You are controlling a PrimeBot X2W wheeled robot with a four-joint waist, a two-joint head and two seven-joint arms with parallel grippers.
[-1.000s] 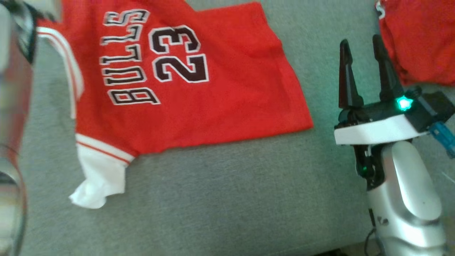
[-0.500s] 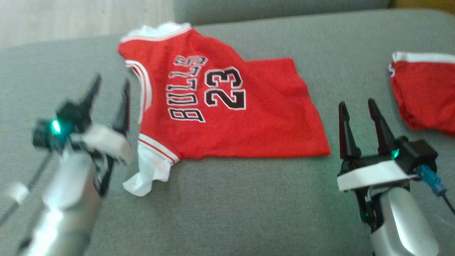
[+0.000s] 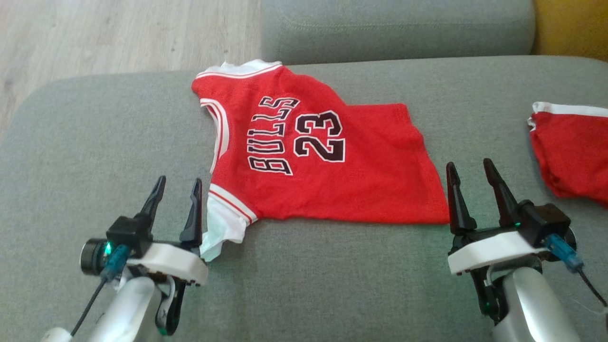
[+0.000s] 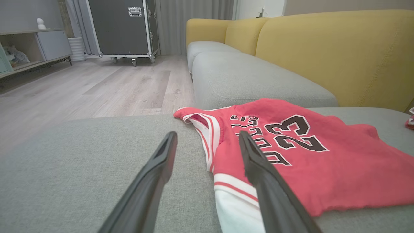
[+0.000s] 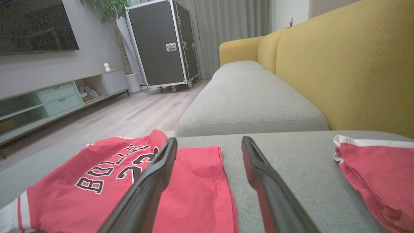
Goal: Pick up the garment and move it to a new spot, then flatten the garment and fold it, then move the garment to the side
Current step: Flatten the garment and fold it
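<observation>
Grey sofa cushion [image 3: 308, 285] carries all items. Red jersey [image 3: 370, 180], lettered BULLS 23, lies spread at the cushion's middle, its white end nearest the robot's left. Second red garment [image 3: 570, 152] lies bunched at the right, well apart from it. Left gripper [image 3: 179, 180]: jaws apart, empty, just beside the white end. Right gripper [image 3: 469, 163]: jaws apart, empty, just beside the jersey's near right corner.

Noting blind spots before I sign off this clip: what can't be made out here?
- Second red garment: cut off by the head view's right edge; type unclear.
- Jersey white corner: head view, partly behind a finger of the left gripper.
- Shelf items: left wrist view, too small.
</observation>
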